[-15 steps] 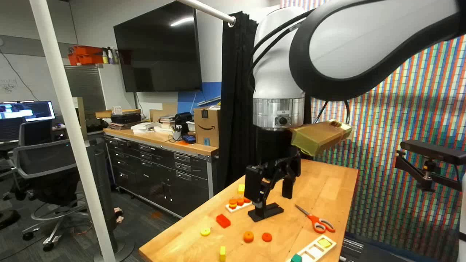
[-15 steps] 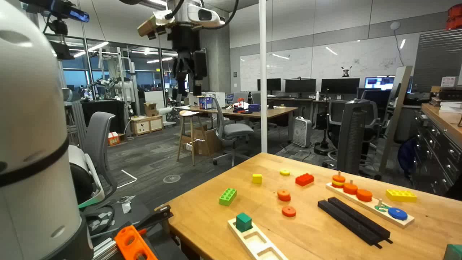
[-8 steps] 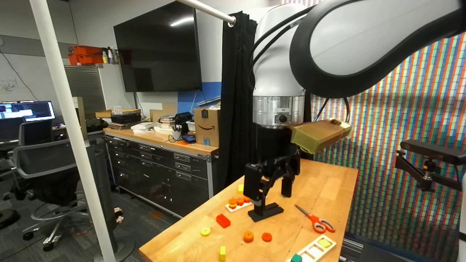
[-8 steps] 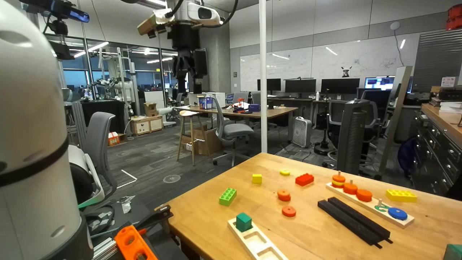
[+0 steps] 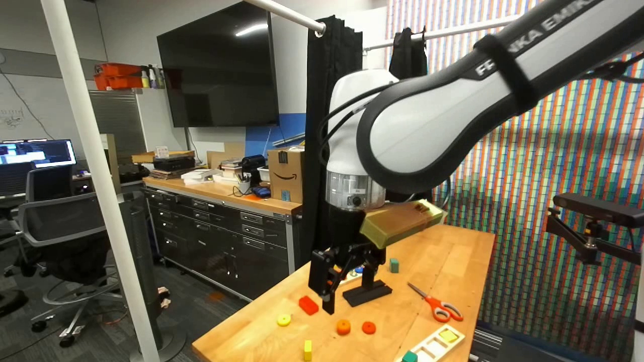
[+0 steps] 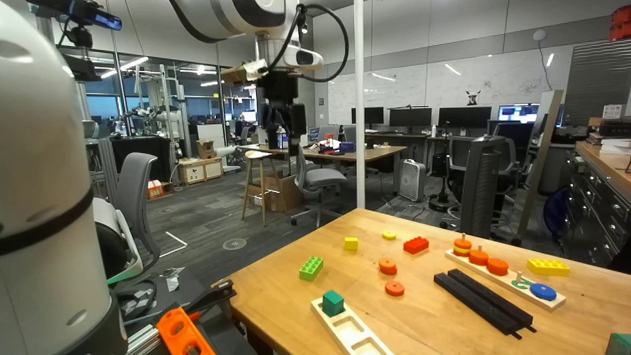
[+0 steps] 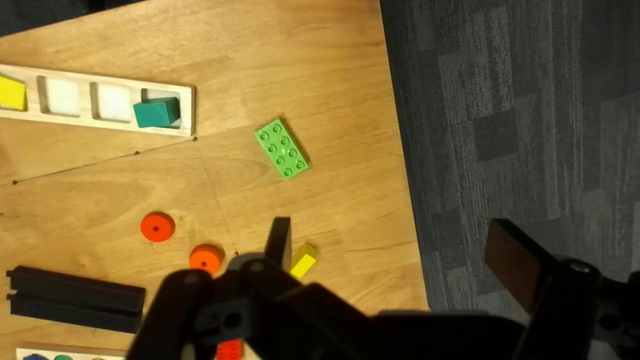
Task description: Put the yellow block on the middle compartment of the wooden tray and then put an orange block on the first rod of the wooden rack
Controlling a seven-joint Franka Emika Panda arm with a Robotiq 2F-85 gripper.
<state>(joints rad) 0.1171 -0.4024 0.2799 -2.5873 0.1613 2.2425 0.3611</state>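
In the wrist view the gripper (image 7: 392, 242) is spread wide with nothing between its jaws, and picking up the loose yellow block (image 7: 304, 261) looks to be the step in hand. That block shows just inside the nine o'clock jaw, slanting from one toward seven o'clock. Best to shift toward nine o'clock until it sits midway, turn so the jaws meet two flat sides, then sink straight down, minding the orange disc (image 7: 205, 256) at nine o'clock from the block. The wooden tray (image 7: 85, 102) lies at ten o'clock, two bare compartments between a yellow piece (image 7: 12, 93) and a teal block (image 7: 155, 113); which of the two counts as the middle I cannot tell. In an exterior view the arm (image 5: 417, 136) reaches in from two o'clock, its jaws pointing down above the table (image 5: 453, 256), at one o'clock from the yellow block. In an exterior view the gripper hangs high at eleven o'clock from that block, while the wooden rack (image 6: 510, 280) lies between three and four o'clock of it.
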